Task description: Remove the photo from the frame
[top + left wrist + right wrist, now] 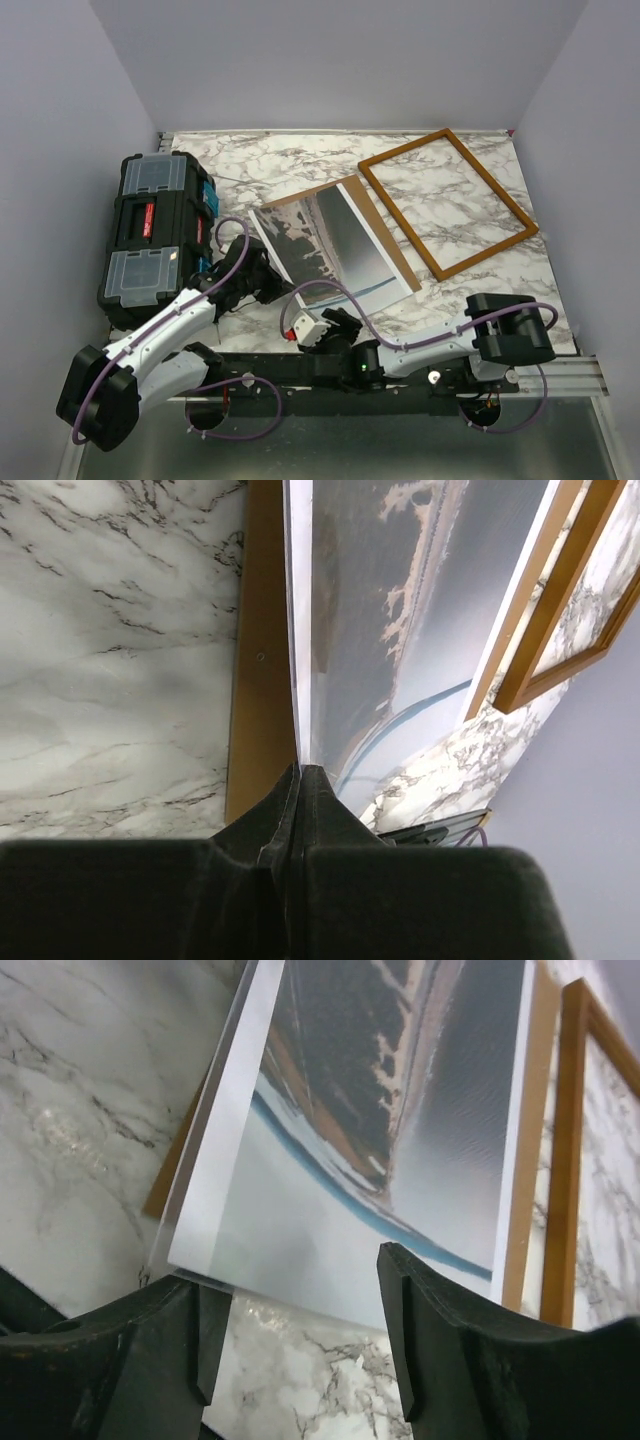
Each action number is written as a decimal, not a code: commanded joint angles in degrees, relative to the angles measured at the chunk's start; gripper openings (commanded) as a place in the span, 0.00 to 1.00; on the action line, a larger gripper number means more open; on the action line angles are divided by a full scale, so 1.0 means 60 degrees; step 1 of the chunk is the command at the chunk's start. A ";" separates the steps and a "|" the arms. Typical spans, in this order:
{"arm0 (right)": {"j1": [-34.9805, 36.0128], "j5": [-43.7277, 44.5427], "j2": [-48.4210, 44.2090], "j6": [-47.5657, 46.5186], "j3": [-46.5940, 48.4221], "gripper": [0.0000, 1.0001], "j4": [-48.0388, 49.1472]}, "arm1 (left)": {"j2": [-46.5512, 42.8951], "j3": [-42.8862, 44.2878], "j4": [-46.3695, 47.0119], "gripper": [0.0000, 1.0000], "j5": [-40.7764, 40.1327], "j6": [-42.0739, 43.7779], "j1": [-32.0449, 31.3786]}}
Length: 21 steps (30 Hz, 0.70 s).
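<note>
Near short edge of photo (400,1110) lay just ahead of R gripper (300,1295), its 2 jaws spread, long axis running away; L gripper (300,772) pinched the left edge.

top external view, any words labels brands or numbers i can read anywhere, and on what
No text can be read in any view.
Red label on the black toolbox: something may be printed there, but it is too small to read.
Photo: a landscape print only, no words or numbers.
Frame: bare wood, no marking shows.
</note>
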 commanded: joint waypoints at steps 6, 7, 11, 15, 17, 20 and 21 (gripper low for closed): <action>0.0066 -0.0335 -0.0152 -0.1688 -0.0655 0.28 0.2727 | -0.0015 0.0115 -0.0193 0.00 0.0359 -0.0141 0.0123; 0.0070 -0.0589 -0.0308 -0.1678 -0.0810 0.21 0.2846 | -0.0074 0.0109 -0.0192 0.03 0.0339 -0.0103 0.0146; 0.0048 -0.0954 -0.0756 -0.1469 -0.1391 0.00 0.3294 | -0.0506 0.0001 -0.0149 0.34 0.0274 -0.0020 0.0207; -0.0010 -0.1258 -0.1330 -0.0920 -0.1840 0.00 0.3535 | -0.1158 0.0008 -0.0404 0.67 0.0166 0.0279 0.0255; -0.0100 -0.1608 -0.1734 -0.0739 -0.2126 0.00 0.3760 | -0.1524 0.0004 -0.0594 0.75 0.0165 0.0446 0.0271; -0.0297 -0.1952 -0.2268 -0.0415 -0.2396 0.00 0.3883 | -0.2009 -0.0121 -0.0651 0.81 0.0553 0.0447 0.0342; -0.0365 -0.2094 -0.2426 -0.0332 -0.2482 0.00 0.3907 | -0.2140 -0.0162 -0.0667 0.82 0.0707 0.0382 0.0362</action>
